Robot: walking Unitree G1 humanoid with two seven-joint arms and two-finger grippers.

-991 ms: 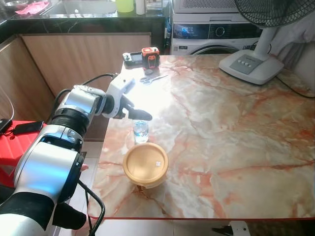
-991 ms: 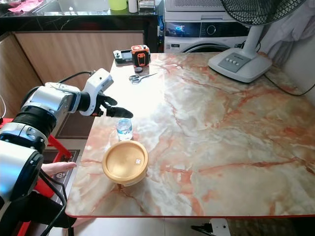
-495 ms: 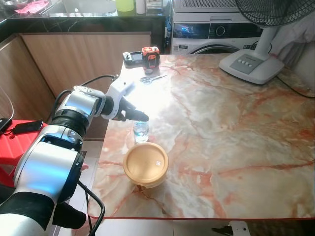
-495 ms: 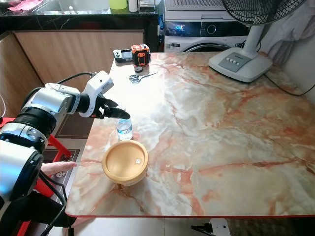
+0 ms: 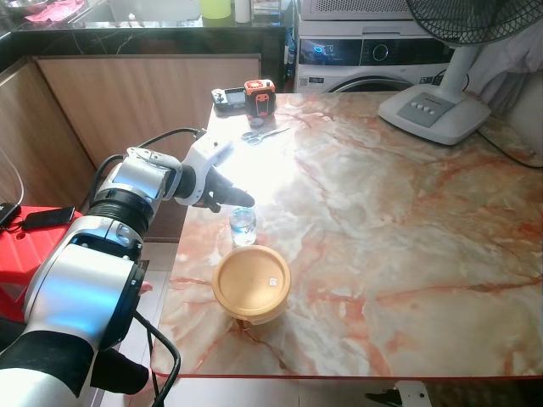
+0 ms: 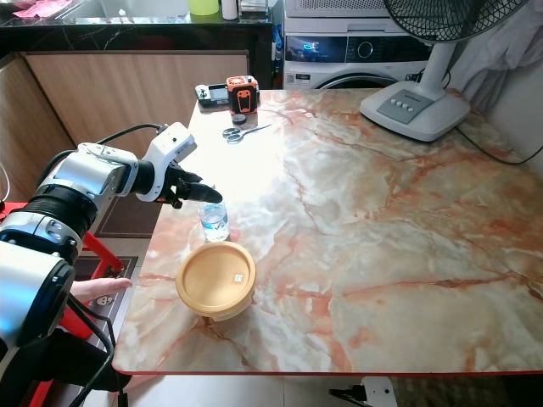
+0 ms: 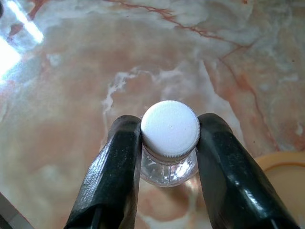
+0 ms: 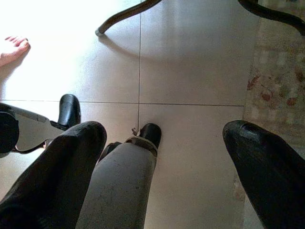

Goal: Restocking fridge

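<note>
I see a small water bottle [image 5: 243, 225] standing straight up on the marble desk [image 5: 399, 220]. Its long side points up and its white cap [image 7: 170, 129] is on top. The bottle is close to the desk's left edge, so there is not much room on that side. To the right of the bottle the desk is wide and bare, with lots of room to move.

My left gripper [image 7: 170, 143] reaches in from past the left edge of the desk. Its two black fingers [image 7: 114, 176] sit one on each side of the bottle cap, and they touch it. So the left gripper is closed around the bottle.

Just in front of the bottle, nearer to me, is a round tan lid [image 5: 250, 283] lying flat. It is near the front edge of the desk. Far behind the bottle, at the back edge, lie scissors [image 5: 263, 135] and an orange and black tool [image 5: 259, 97]. A white fan [image 5: 445, 93] stands at the far right corner.

My right gripper [image 8: 162, 157] hangs down by the tiled floor [image 8: 190, 62], and its fingers are spread wide apart. A person's bare foot [image 8: 12, 47] is on the floor too.
</note>
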